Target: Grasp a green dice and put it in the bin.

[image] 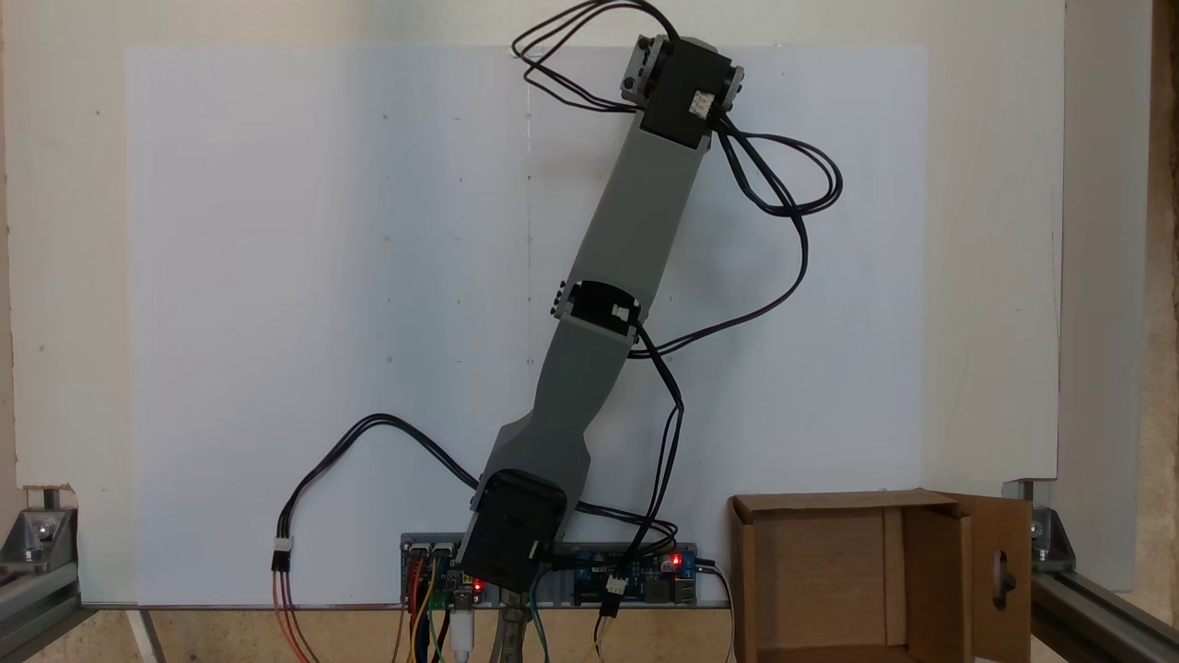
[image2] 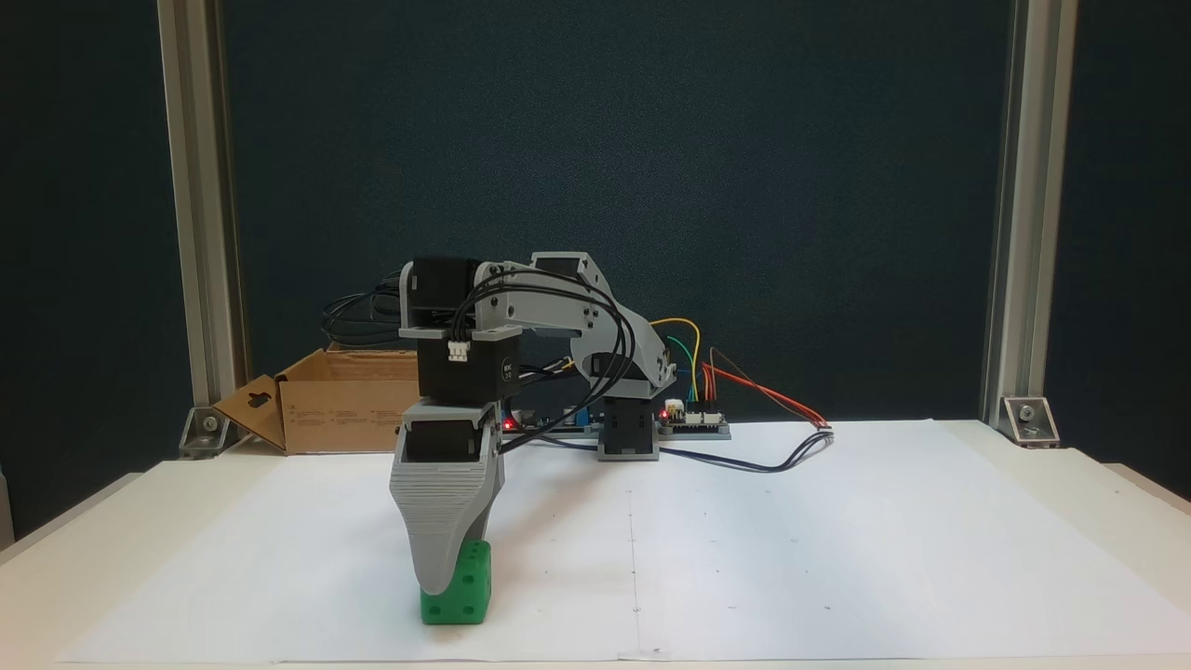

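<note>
Low in the left half of a fixed view, the gripper (image2: 445, 579) points down over the green dice (image2: 462, 588), which sits on the white paper (image2: 791, 540); one grey jaw covers the dice's left face, so I cannot tell whether it grips. The bin (image2: 346, 402) stands at mid-left behind. No writing is legible.
</note>
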{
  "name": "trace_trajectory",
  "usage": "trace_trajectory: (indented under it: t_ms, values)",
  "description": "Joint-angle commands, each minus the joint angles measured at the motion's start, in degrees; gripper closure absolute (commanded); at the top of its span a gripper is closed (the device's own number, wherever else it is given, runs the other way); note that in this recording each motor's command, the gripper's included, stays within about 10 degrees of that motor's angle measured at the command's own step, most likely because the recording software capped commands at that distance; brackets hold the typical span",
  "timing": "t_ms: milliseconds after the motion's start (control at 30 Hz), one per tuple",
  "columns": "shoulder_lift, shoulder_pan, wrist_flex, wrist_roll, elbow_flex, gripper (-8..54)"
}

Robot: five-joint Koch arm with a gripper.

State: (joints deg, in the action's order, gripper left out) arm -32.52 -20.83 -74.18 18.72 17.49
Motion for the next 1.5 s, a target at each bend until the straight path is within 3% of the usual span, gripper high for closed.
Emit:
trace_trajectory:
  t_ms: [0, 1467]
  values:
    - [-0.62, 0.0, 0.44, 2.9, -3.87, 0.7]
    - [2.46, 0.18, 3.43, 2.9, -3.69, 4.7]
